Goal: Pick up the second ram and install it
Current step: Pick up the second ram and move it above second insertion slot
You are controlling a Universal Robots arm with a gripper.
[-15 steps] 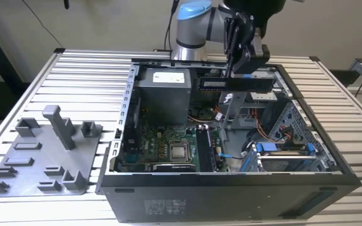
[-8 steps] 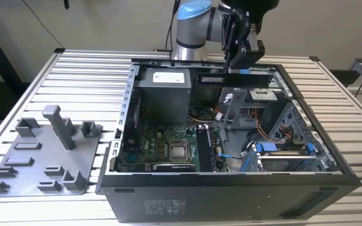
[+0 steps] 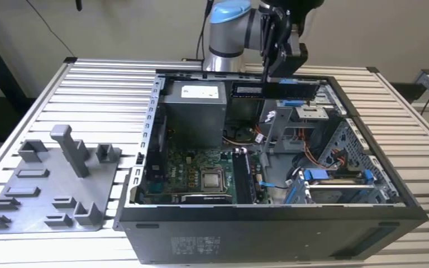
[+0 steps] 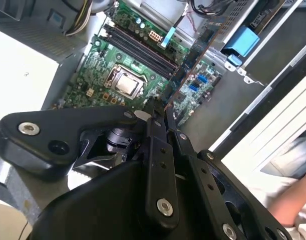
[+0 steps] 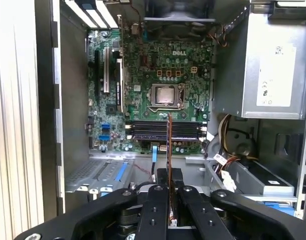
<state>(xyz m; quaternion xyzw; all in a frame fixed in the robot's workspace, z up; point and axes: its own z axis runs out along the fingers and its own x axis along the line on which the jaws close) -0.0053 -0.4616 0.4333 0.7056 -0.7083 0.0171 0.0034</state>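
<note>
**Operator:** Where is the second ram, and what is the hand doing?

**Spotter:** The second ram [image 3: 304, 87], the long, thin dark-blue circuit-board stick, is in your hand [image 3: 274, 84]. The black fingers are pinched narrow on its middle. It hangs level in the air over the far part of the case, touching nothing else. In the first wrist view you see it edge-on [image 5: 169, 150], a thin line running out from the hand [image 5: 169, 180].

**Operator:** How does it lie against the slots?

**Spotter:** Your long black memory slots [image 5: 163, 131] sit below the stick, well apart from it. In the exterior view they lie [image 3: 242, 178] toward the camera and a little to the exterior view's left of the hand. The stick's long axis runs from the exterior view's left to its right, while the slots run away from that camera. I judge the stick lies crosswise to them. A dark strip seems to stand in one slot, but I cannot tell whether it is a seated stick.

**Operator:** And what is around it?

**Spotter:** The open black metal computer case [image 3: 274, 234] holds the large green motherboard [image 3: 188, 167]. It also holds a grey metal power-supply box [image 3: 192, 111] and a steel drive cage with blue tabs [image 3: 334, 184]. The case stands on your ribbed white table [image 3: 110, 78]. Just beside the case, on the exterior view's left, lies the grey plastic tray with upright posts [image 3: 43, 190], well apart from the hand.
</note>
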